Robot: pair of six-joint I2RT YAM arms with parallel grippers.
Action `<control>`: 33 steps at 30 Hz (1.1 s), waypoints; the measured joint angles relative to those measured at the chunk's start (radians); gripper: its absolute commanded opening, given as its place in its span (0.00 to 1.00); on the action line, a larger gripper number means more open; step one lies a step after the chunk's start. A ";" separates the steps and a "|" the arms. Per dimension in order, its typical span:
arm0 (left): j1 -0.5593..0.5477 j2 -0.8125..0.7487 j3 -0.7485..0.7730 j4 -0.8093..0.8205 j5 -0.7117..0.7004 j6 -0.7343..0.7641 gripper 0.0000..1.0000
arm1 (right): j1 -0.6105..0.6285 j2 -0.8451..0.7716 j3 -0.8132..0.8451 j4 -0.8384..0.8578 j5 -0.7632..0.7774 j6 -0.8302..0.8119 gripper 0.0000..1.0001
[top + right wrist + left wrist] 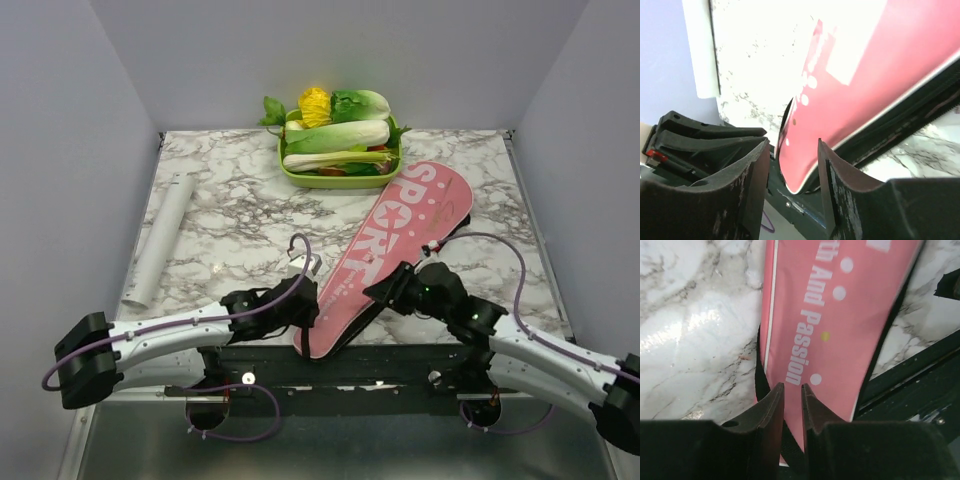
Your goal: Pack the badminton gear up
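Note:
The pink racket-shaped cover bag (400, 240) with white lettering lies diagonally on the marble table, its narrow end at the near edge. My left gripper (308, 296) sits at the narrow end's left edge. In the left wrist view its jaws (792, 386) stand almost together over the pink cover (840, 315) and a black strip, with nothing clearly pinched. My right gripper (385, 286) is at the cover's right edge. It is open (792, 142), with the cover's rounded narrow end (865, 90) beyond the gap. The long white tube (160, 238) lies at the far left. No rackets show.
A green tray (340, 181) of vegetables stands at the back, touching the cover's wide end. The black mounting rail (340, 358) runs along the near edge under the cover's tip. Grey walls close in on the left, right and back.

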 measured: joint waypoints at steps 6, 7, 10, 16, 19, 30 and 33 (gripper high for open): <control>0.008 -0.072 0.136 -0.076 -0.025 0.029 0.28 | 0.000 -0.182 0.151 -0.407 0.175 -0.028 0.55; 0.008 -0.065 0.156 -0.076 -0.024 0.035 0.28 | 0.000 -0.191 0.167 -0.463 0.205 -0.029 0.55; 0.008 -0.005 0.226 -0.061 -0.006 0.063 0.27 | 0.000 -0.172 0.199 -0.594 0.288 -0.031 0.58; 0.008 0.212 0.322 0.004 0.062 0.111 0.28 | -0.061 -0.046 0.259 -0.716 0.405 -0.039 0.64; 0.008 0.323 0.367 0.031 0.089 0.129 0.27 | -0.163 0.029 0.303 -0.715 0.422 -0.077 0.64; 0.008 0.575 0.445 0.139 0.156 0.146 0.27 | -0.629 0.224 0.368 -0.555 0.338 -0.245 0.64; 0.011 0.597 0.421 0.165 0.161 0.145 0.27 | -0.699 0.264 0.388 -0.521 0.315 -0.267 0.64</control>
